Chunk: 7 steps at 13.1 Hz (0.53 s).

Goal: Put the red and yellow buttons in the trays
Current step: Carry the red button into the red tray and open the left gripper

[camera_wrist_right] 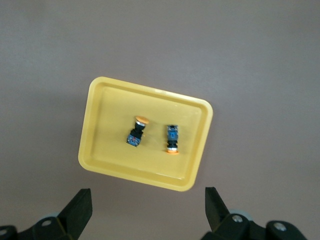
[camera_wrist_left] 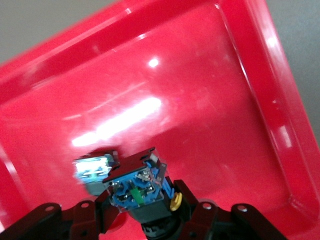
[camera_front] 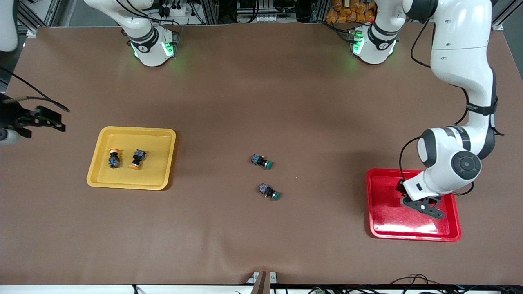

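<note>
The glossy red tray (camera_front: 392, 222) lies at the left arm's end of the table. My left gripper (camera_front: 402, 192) is low over it, shut on a button (camera_wrist_left: 142, 187) with a black-and-blue body; its cap is hidden. A blurred pale-blue shape (camera_wrist_left: 92, 172) shows on the red tray floor (camera_wrist_left: 200, 100) beside it. The yellow tray (camera_front: 98, 171) holds two orange-yellow-capped buttons (camera_front: 114, 158) (camera_front: 137, 159), lying apart. They also show in the right wrist view (camera_wrist_right: 136, 131) (camera_wrist_right: 172, 138). My right gripper (camera_front: 43, 119) is open and empty, raised at the right arm's end of the table beside the yellow tray (camera_wrist_right: 100, 150).
Two green-capped switches (camera_front: 261, 161) (camera_front: 269, 191) lie on the brown table between the trays, one nearer to the front camera than the other. Both arm bases stand along the table's back edge.
</note>
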Each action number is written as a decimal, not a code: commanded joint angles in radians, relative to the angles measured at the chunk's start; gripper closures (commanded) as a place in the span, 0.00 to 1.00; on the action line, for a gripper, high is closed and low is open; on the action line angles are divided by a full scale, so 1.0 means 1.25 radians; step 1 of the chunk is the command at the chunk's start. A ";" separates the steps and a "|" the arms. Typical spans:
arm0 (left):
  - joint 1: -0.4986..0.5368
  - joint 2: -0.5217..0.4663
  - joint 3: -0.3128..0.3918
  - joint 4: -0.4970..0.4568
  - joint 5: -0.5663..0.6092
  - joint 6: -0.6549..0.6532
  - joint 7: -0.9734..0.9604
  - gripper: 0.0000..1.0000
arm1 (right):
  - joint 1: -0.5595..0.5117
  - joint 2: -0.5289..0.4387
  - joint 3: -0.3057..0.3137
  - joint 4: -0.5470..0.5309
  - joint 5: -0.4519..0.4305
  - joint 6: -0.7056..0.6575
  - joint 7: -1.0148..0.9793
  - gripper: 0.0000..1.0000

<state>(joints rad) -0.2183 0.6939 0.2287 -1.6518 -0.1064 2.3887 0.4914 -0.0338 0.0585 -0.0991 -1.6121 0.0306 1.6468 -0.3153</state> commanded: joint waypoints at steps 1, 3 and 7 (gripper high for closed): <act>-0.011 0.025 -0.001 0.002 -0.019 0.015 -0.003 1.00 | -0.011 -0.032 -0.026 0.027 -0.012 -0.054 -0.039 0.00; -0.012 0.035 -0.001 0.002 -0.019 0.015 -0.003 0.96 | -0.011 -0.030 -0.036 0.069 -0.012 -0.094 -0.036 0.00; -0.012 0.033 -0.001 0.010 -0.018 0.015 0.002 0.00 | -0.010 -0.032 -0.037 0.070 -0.005 -0.133 -0.024 0.00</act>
<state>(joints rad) -0.2308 0.7416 0.2239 -1.6492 -0.1163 2.3978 0.4887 -0.0381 0.0233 -0.1553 -1.5306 0.0298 1.5098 -0.3508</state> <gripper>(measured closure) 0.339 0.000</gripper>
